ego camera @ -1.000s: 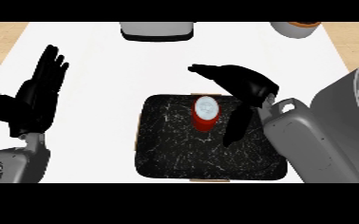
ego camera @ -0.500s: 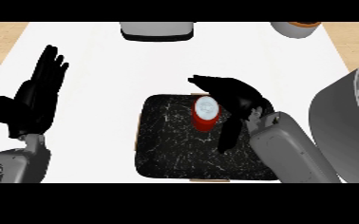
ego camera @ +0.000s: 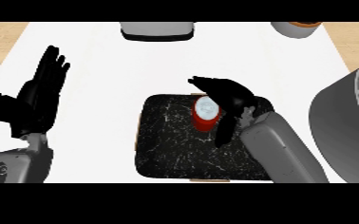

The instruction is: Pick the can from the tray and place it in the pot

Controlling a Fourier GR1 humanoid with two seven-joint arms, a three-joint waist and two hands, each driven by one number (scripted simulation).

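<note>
Your right hand (ego camera: 228, 97) sits against the can (ego camera: 206, 115), which stands upright on the dark tray (ego camera: 168, 142), in the tray's far half and a little right of its middle. The fingers arch over the can's far side and one runs down its right flank, so the hand looks part-wrapped; whether it has truly clenched on the can you cannot tell from this steep view. Before you lift, bring thumb and fingers onto opposite sides of the red wall, below the pale lid, so the can will not tip when it leaves the tray. Raise it straight up until it is clear of the tray's rim, then carry it toward the pot (ego camera: 155, 30) at the counter's far edge, right of the tray. Keep the can upright on the way and lower it inside the pot's wall before you let go. Your left hand (ego camera: 38, 97) rests open near the counter's left edge, fingers up; leave it there.
</note>
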